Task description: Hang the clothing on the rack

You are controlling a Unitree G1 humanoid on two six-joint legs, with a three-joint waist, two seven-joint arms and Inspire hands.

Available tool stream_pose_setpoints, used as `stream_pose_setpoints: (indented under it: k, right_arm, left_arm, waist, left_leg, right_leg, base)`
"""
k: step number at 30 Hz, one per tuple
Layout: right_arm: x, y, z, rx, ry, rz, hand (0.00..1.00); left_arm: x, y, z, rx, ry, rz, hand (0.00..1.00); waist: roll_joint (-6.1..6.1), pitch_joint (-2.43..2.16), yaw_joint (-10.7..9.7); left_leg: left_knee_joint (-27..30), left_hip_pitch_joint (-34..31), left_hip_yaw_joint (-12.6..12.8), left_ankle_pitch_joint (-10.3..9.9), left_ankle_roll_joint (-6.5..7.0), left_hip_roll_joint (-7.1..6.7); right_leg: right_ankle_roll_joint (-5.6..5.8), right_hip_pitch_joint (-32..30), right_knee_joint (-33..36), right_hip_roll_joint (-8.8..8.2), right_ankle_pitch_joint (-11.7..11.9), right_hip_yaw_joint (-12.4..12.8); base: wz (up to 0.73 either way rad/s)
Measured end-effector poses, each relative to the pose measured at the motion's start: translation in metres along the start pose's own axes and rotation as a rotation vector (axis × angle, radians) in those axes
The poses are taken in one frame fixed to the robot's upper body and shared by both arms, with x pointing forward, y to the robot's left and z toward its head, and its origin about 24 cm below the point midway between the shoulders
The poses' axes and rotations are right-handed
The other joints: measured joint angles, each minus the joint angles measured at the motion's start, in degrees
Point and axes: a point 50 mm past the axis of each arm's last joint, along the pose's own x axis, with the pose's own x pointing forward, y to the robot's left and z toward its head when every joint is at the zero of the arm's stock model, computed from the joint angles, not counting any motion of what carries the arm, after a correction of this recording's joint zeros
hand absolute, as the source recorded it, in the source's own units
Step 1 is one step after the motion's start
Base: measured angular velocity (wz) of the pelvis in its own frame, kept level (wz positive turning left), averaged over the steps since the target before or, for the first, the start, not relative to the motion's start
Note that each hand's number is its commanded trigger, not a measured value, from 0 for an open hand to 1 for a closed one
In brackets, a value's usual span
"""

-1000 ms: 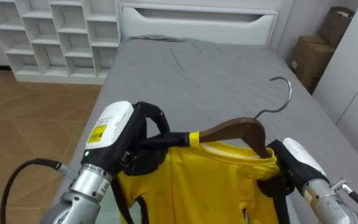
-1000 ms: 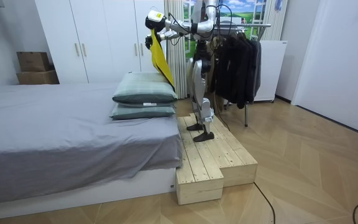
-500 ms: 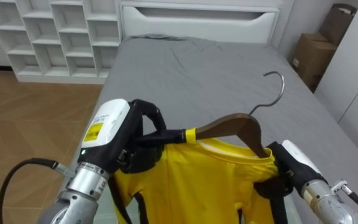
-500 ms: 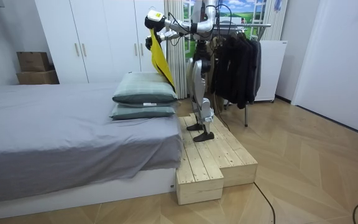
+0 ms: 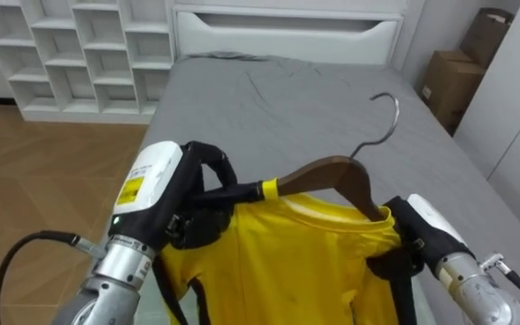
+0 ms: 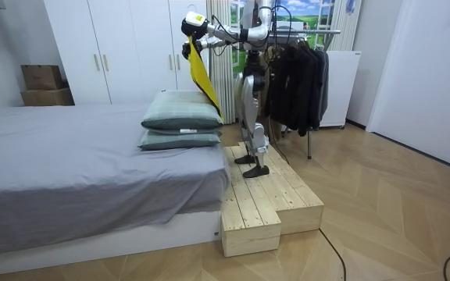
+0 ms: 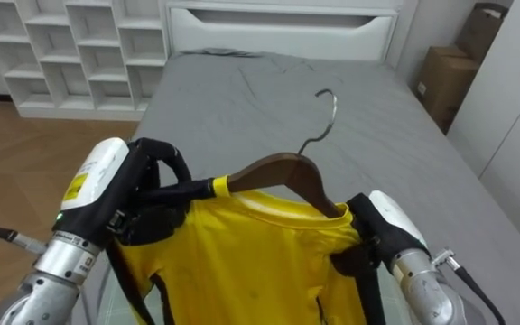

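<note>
Up between the robot's two hands is where the yellow shirt (image 5: 287, 262) sits right now, already draped on a wooden hanger (image 5: 328, 171) and held out high in front of it. Left hand (image 5: 197, 194) has its fingers wrapped round the hanger's left arm, right at the shirt's shoulder. Right hand (image 5: 418, 236) is closed on the shirt's other shoulder, where the far end of the hanger runs under the cloth. Makes sense to me: a grip at each end stops the hanger swinging and the shirt sliding off. It also leaves the hook (image 5: 385, 113) sticking up free, just above and beyond the hands, ready to go over a bar.

Catch is the rack (image 6: 319, 33) is behind its back, not in front of the hands. It's standing on a wooden platform (image 6: 276, 195) facing the bed (image 5: 278, 99), so past the hands there's just grey bedding, with pillows (image 6: 182, 121) down below them. My guess is it has to turn round before anything gets hung. The rack looks crowded with dark clothes (image 6: 295, 78) too, so finding a gap for the hook could be fiddly. White shelves (image 5: 70, 54) off beyond the left hand and a cardboard box (image 5: 454, 77) beyond the right are well out of the way.
</note>
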Motion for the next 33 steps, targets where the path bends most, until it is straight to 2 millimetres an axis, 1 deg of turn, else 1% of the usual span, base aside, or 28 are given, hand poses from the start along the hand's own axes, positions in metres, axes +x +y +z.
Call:
stream_pose_setpoints:
  k: [3,6,13,19,22,26,33]
  right_arm:
    - [0.000,-0.002,0.007,-0.048,-0.026,-0.007,1.00]
    - [0.001,-0.002,0.008,-0.076,-0.026,-0.005,1.00]
    - [0.001,-0.006,0.018,-0.119,-0.062,-0.022,1.00]
    - [0.001,-0.006,0.018,-0.127,-0.062,-0.022,1.00]
    - [0.001,-0.006,0.018,-0.147,-0.060,-0.021,1.00]
    - [0.001,-0.006,0.018,-0.160,-0.058,-0.020,1.00]
    - [0.000,-0.005,0.017,-0.162,-0.055,-0.018,1.00]
  left_arm:
    - [-0.004,-0.004,-0.001,-0.039,0.018,-0.010,0.00]
    - [-0.006,-0.007,-0.002,-0.044,0.022,-0.020,0.00]
    - [-0.006,-0.008,-0.001,-0.075,0.029,-0.016,0.00]
    - [-0.007,-0.009,-0.002,-0.097,0.041,-0.018,0.00]
    - [-0.009,-0.010,-0.003,-0.115,0.052,-0.020,0.00]
    - [-0.013,-0.015,-0.010,-0.133,0.087,-0.035,0.00]
    - [-0.018,-0.019,-0.015,-0.133,0.115,-0.051,0.00]
  waist:
    - [-0.20,-0.13,-0.1]
    - [-0.49,-0.28,0.0]
    - [-0.69,-0.31,0.0]
    - [-0.70,-0.31,-0.2]
    - [-0.69,-0.30,-0.7]
    - [-0.68,-0.29,-1.0]
    - [-0.59,-0.24,-1.6]
  left_leg:
    - [0.0,0.1,0.0,0.0,0.00,-0.01]
    - [0.0,0.2,0.0,0.0,0.00,-0.05]
    - [0.0,0.2,0.0,0.0,0.00,-0.05]
    - [0.0,-0.1,0.0,0.0,0.00,-0.04]
    - [0.1,-0.4,-0.1,0.0,0.00,-0.06]
    - [0.2,-0.4,-0.2,0.0,0.00,-0.05]
    - [0.2,-0.4,-0.5,0.0,0.00,-0.08]
  right_leg:
    - [0.00,0.1,0.0,0.01,0.0,0.1]
    - [0.00,0.2,0.1,-0.02,0.0,0.1]
    - [0.02,0.2,0.1,0.00,0.0,0.1]
    - [0.02,0.0,0.0,0.00,0.0,0.1]
    - [0.04,-0.1,0.0,-0.07,0.0,-0.1]
    - [0.04,-0.1,0.0,-0.09,0.0,-0.2]
    - [0.04,-0.1,0.0,-0.09,0.0,-0.4]
  base:
    - [0.00]
    - [0.00]
    - [0.00]
    - [0.00]
    - [0.01]
    - [0.00]
    - [0.00]
